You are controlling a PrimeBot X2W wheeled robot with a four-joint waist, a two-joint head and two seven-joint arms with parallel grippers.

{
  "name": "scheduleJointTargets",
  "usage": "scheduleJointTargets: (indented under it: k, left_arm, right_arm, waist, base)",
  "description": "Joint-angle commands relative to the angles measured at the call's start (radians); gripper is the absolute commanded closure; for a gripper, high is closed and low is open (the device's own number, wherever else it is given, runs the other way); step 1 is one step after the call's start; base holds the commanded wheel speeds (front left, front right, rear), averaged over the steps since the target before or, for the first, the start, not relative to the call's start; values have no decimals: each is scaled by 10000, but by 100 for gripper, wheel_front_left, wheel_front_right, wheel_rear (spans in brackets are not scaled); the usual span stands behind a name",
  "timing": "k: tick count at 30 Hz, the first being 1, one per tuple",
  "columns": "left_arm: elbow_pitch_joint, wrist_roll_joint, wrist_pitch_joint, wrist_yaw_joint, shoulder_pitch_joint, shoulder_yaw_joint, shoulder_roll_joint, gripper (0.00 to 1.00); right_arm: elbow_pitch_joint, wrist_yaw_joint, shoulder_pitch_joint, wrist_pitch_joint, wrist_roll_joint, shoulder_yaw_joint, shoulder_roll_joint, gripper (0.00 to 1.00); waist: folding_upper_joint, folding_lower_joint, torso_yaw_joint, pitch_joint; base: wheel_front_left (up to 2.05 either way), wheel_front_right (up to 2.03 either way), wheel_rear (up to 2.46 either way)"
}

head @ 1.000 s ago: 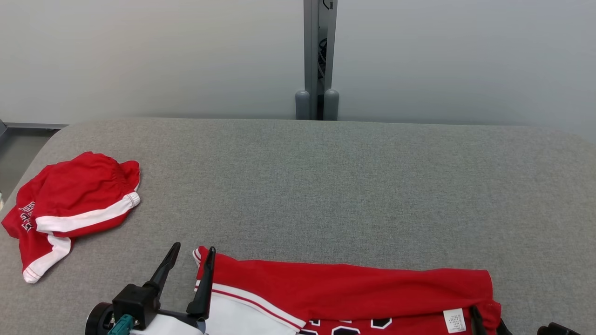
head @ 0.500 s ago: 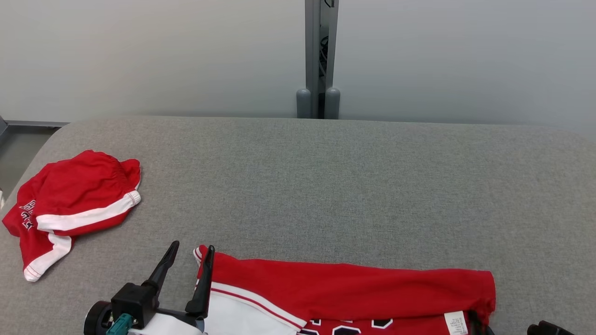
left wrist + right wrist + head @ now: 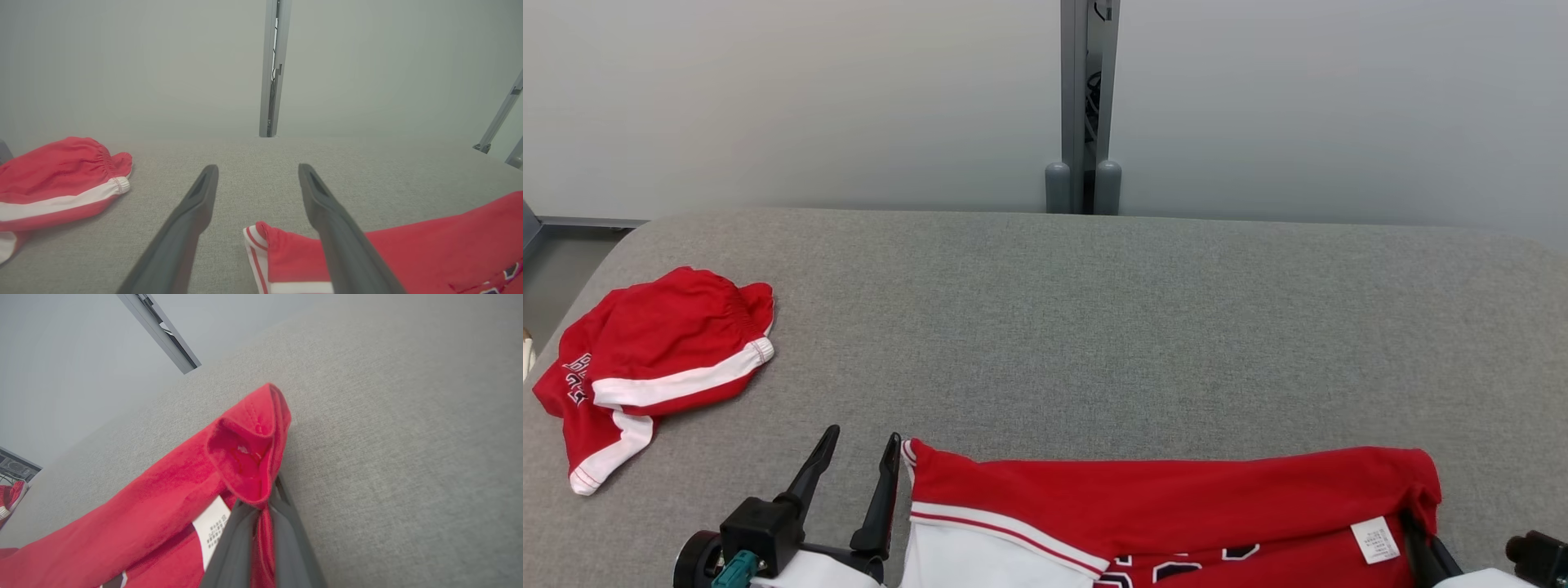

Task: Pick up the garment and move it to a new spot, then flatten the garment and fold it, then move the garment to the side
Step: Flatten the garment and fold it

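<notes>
The garment [image 3: 1176,506] is a red jersey with white trim and a white label, lying along the near edge of the grey table [image 3: 1094,327]. My right gripper [image 3: 263,510] is shut on its right end, and red cloth bunches up over the dark fingertips. In the head view that gripper [image 3: 1409,523] sits at the lower right beside the label. My left gripper [image 3: 863,434] stands open at the garment's left end. The white-trimmed corner [image 3: 255,237] lies on the table just beside and below the inner finger [image 3: 327,212], with nothing gripped.
A second red piece with a white stripe [image 3: 654,367] lies bunched at the table's left edge, also seen in the left wrist view [image 3: 57,175]. A grey post [image 3: 1082,106] stands against the pale wall behind the table. The table's left edge drops to the floor.
My right gripper has shut on the garment's right end and drawn it rightward. The left corner has slid clear of my open left gripper's fingers. The left arm has stayed put.
</notes>
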Motion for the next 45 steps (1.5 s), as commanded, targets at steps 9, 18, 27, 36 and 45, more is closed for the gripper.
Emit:
scheduleJointTargets:
  k: [9,18,27,36,45]
  left_arm:
    - [57,-191,-41,-12,76,35,-33,0]
    - [89,-309,-41,-12,234,76,-109,0]
    - [234,-433,-41,-12,358,-34,-149,0]
    - [218,-811,-41,-12,267,127,-154,0]
    - [289,-980,-41,-12,129,-87,-153,0]
  right_arm:
    - [0,1,125,-3,-28,-96,-992,100]
    - [-1350,1,332,-3,606,1329,-1196,100]
    - [-2768,2,359,-3,2268,3073,-1504,100]
    - [-3939,2,224,37,4640,4254,-782,100]
    - [-4438,2,8,286,6746,4525,285,100]
  waist:
    - [0,0,103,-346]
    - [0,0,-1,-600]
    - [0,0,-65,-707]
    - [0,0,109,-652]
    - [0,0,531,-500]
  base:
    - [0,0,0]
    - [0,0,0]
    - [0,0,0]
    - [0,0,0]
    - [0,0,0]
